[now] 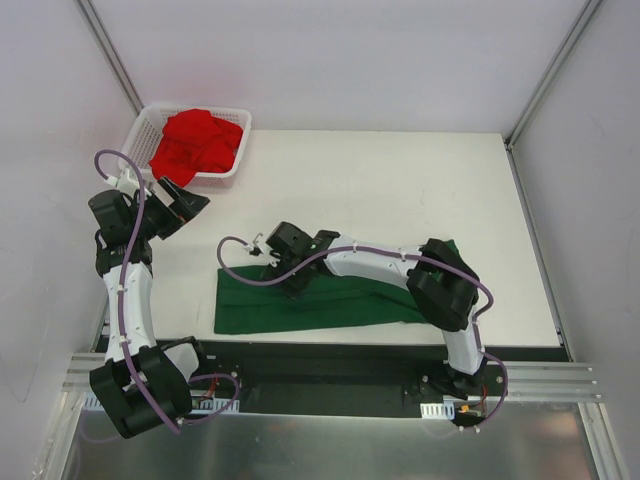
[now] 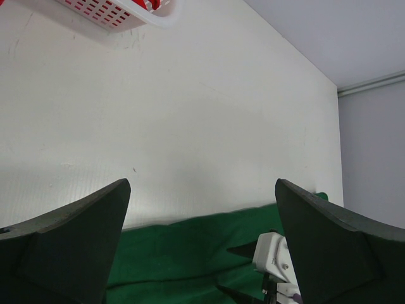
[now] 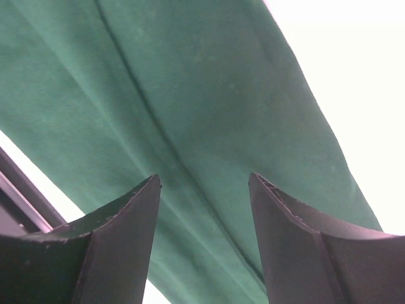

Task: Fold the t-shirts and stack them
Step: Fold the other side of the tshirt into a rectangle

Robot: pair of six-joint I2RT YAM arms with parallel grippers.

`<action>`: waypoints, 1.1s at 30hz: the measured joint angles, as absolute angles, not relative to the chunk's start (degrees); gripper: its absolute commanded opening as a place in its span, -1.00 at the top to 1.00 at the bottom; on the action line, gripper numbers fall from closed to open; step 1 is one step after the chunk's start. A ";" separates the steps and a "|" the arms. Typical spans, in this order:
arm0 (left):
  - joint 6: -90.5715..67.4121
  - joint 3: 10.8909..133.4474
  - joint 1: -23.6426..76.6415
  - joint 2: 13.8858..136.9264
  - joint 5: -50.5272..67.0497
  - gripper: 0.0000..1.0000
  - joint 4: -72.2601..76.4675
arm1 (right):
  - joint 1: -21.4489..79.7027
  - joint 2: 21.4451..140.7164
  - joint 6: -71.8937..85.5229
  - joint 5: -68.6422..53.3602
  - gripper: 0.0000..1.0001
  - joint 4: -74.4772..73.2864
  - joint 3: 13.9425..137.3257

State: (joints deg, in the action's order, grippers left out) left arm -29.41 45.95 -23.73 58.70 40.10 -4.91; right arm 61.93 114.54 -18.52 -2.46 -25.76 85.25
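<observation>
The dark green t-shirt (image 1: 340, 300) lies flattened into a long folded strip along the table's near edge. It also shows in the left wrist view (image 2: 183, 253) and fills the right wrist view (image 3: 190, 95). The bright red t-shirt (image 1: 197, 142) sits crumpled in the white mesh basket (image 1: 236, 120) at the far left. My right gripper (image 1: 288, 275) is open and empty just above the strip's left part, its fingertips (image 3: 142, 196) astride a fold line. My left gripper (image 1: 190, 208) is open and empty, raised over bare table near the basket, left of the green shirt.
A corner of the basket (image 2: 120, 12) shows at the top left of the left wrist view. White walls with metal posts (image 1: 110, 60) enclose the table. The black base rail (image 1: 330, 355) runs along the near edge just below the green shirt.
</observation>
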 measured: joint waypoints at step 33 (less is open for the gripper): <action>-29.45 45.04 -23.77 58.37 40.07 -0.99 -3.68 | 64.51 122.30 -18.70 5.54 0.08 -22.17 95.15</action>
